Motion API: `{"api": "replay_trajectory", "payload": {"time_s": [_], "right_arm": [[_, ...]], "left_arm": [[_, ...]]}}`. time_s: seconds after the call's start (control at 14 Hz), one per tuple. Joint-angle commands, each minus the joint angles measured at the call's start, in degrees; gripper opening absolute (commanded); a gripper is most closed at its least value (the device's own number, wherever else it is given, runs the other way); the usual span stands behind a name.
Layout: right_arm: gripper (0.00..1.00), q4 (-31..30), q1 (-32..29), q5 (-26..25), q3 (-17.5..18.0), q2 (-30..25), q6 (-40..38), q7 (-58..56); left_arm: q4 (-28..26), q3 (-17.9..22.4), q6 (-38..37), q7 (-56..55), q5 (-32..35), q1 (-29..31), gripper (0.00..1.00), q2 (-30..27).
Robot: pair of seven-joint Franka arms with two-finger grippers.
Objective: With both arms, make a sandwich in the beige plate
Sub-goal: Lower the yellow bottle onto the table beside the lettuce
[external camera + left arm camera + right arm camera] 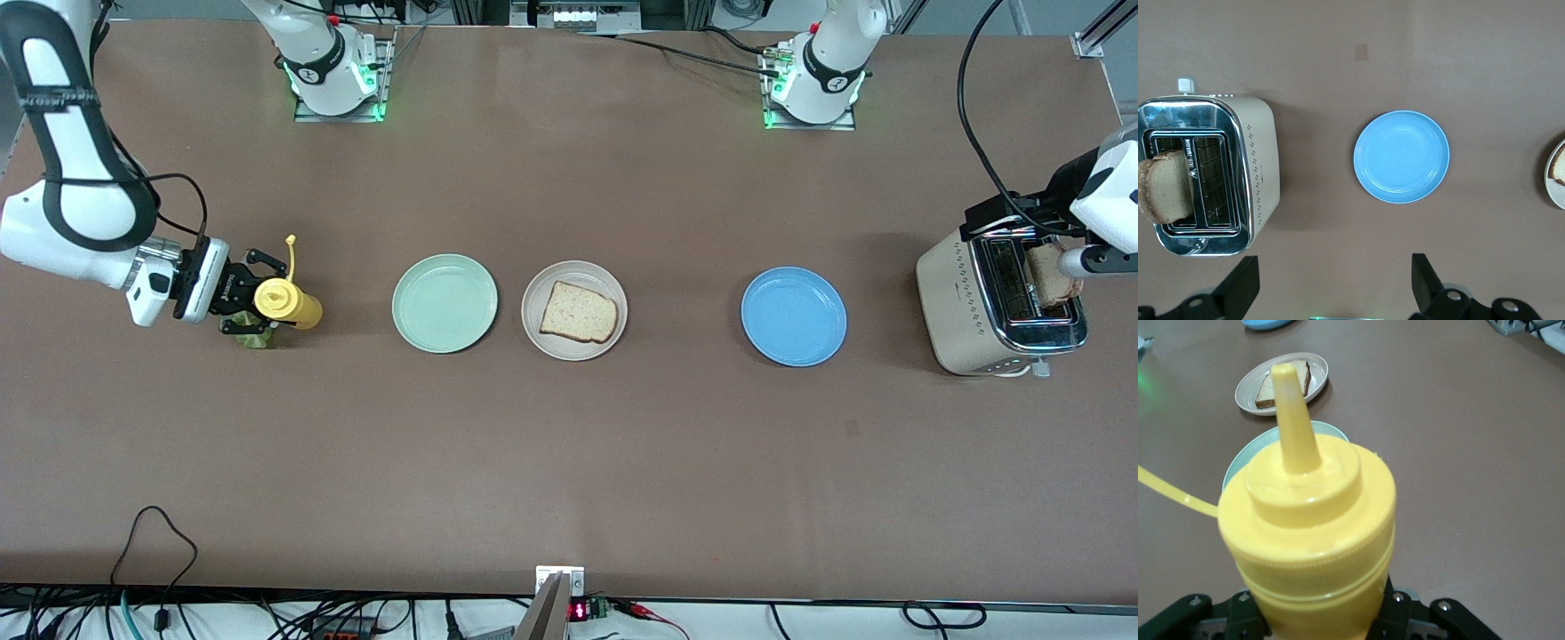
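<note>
Item, nearest the front camera: a round blue plate (pixel 794 316), bare, toward the left arm's end of the table, with a cream and chrome two-slot toaster (pixel 1000 302) beside it, a slice of brown bread (pixel 1053 274) standing up out of one slot. The left gripper (pixel 1331 290) hung over the toaster, fingers spread wide, holding nothing. The round beige plate (pixel 574 310) sat mid-table carrying one bread slice (pixel 579 312), a mint green plate (pixel 444 302) beside it. The right gripper (pixel 244 298) was clamped on a yellow plastic squeeze bottle (pixel 287 303), held roughly upright above a crumpled green lettuce leaf (pixel 251 338).
</note>
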Motion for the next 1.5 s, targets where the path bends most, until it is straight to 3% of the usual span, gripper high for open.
{"api": "replay_trajectory", "payload": {"time_s": [0.0,0.43,0.72,0.93,1.15,1.29,1.43], "right_arm": [[0.12,-0.3,-2.1,7.5,1.3,3.3,-0.4,-8.8],[0.13,-0.3,-3.3,10.8,1.3,7.9,-0.4,-17.2],[0.28,-0.3,-3.3,11.5,1.3,8.4,-0.2,-17.0],[0.31,-0.3,-3.3,11.5,1.3,8.5,0.0,-17.0],[0.47,-0.3,-3.3,11.5,1.3,8.5,0.0,-16.6],[0.69,-0.3,-3.3,11.5,1.3,8.5,0.2,-16.5],[0.84,-0.3,-3.3,11.5,1.3,8.5,0.3,-16.5]], "left_arm": [[-1.0,-0.2,-0.5,-0.5,0.5,0.1,1.0,-1.5],[-1.0,-0.3,-0.5,-0.6,1.1,0.0,1.0,-1.4],[-1.1,-0.3,-0.5,-0.6,1.1,0.1,1.0,-1.3],[-1.1,-0.3,-0.5,-0.5,1.1,0.1,1.0,-1.2],[-1.1,-0.3,-0.5,-0.5,1.1,0.1,1.0,-1.1],[-1.1,-0.3,-0.5,-0.4,1.1,0.1,1.0,-1.1],[-1.1,-0.3,-0.2,-0.3,1.1,0.1,1.0,-1.1]]}}
